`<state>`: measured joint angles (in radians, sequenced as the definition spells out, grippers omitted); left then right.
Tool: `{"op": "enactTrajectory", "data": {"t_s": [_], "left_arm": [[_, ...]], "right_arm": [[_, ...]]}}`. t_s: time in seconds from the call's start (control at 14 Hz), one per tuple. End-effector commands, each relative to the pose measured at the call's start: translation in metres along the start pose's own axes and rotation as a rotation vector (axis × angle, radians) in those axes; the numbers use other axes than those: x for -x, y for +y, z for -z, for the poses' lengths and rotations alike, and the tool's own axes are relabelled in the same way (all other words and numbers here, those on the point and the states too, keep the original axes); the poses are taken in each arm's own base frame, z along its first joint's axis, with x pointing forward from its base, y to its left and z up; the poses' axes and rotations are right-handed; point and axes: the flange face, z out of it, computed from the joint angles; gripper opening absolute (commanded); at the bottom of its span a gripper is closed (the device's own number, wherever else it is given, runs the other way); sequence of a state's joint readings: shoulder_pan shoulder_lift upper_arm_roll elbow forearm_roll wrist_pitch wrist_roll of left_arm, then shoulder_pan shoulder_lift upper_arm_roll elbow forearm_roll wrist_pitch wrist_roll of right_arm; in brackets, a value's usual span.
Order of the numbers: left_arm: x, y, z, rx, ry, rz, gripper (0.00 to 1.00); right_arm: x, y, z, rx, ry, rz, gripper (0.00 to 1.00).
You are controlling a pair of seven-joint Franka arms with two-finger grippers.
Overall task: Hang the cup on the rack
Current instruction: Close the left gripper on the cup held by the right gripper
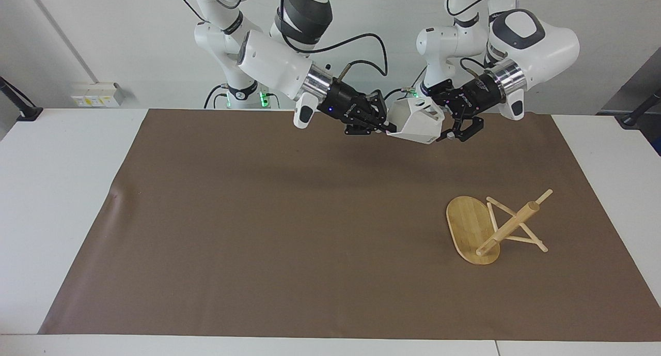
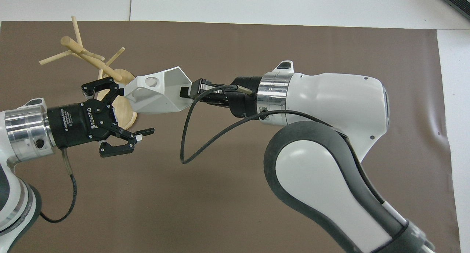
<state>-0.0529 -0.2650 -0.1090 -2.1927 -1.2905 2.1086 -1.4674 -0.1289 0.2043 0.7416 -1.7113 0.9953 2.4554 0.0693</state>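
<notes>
1. Right gripper [image 1: 381,124] holds the cup [image 1: 417,120] by its rim, in the air above the counter [image 1: 258,216].
2. Left gripper [image 1: 450,123], fingers apart, flanks the cup, probably for handover.
3. Rack [image 1: 490,227] stands upright, usable.

Facing cam: high, across the table from the robots, looks back at them and down; far off, takes in the whole brown mat [image 1: 289,232], white table [image 1: 57,190] edges, both arm bases and the wall.

Overhead cam: high above the robots' own end, looks fwd and steeply down; much nearer, arms fill the lower part, mat cut off at the bottom.

Views sit half a turn apart. Shared: the spot where the right gripper [image 1: 383,130] [image 2: 186,91] and left gripper [image 1: 448,124] [image 2: 132,111] meet at the cup [image 1: 417,120] [image 2: 158,95], and the rack [image 1: 490,227] [image 2: 91,67] standing past the left gripper, toward the left arm's end.
</notes>
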Motion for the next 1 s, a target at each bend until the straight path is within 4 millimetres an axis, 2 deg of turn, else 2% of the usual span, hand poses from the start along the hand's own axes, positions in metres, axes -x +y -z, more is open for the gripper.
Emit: {"op": "enactTrajectory", "data": {"t_s": [0.0,0.21,0.5,0.71,0.93], "left_arm": [[-0.006,0.004,0.003,0.046,-0.017,0.040,1.00],[-0.012,0.010,0.001,0.053,-0.011,0.050,1.00],[-0.004,0.014,0.003,0.053,-0.018,0.026,1.00],[0.011,0.021,0.001,0.040,-0.032,-0.014,1.00],[0.008,0.018,-0.003,0.029,-0.025,-0.035,1.00]], "right_arm": [[0.006,-0.002,-0.004,0.002,-0.010,0.002,0.00],[0.005,-0.001,-0.003,0.002,-0.008,0.001,0.00],[0.005,-0.001,-0.003,0.002,-0.010,0.001,0.00],[0.006,-0.001,-0.004,0.005,-0.014,0.004,0.00],[0.006,-0.001,-0.004,0.007,-0.015,0.007,0.00]]}}
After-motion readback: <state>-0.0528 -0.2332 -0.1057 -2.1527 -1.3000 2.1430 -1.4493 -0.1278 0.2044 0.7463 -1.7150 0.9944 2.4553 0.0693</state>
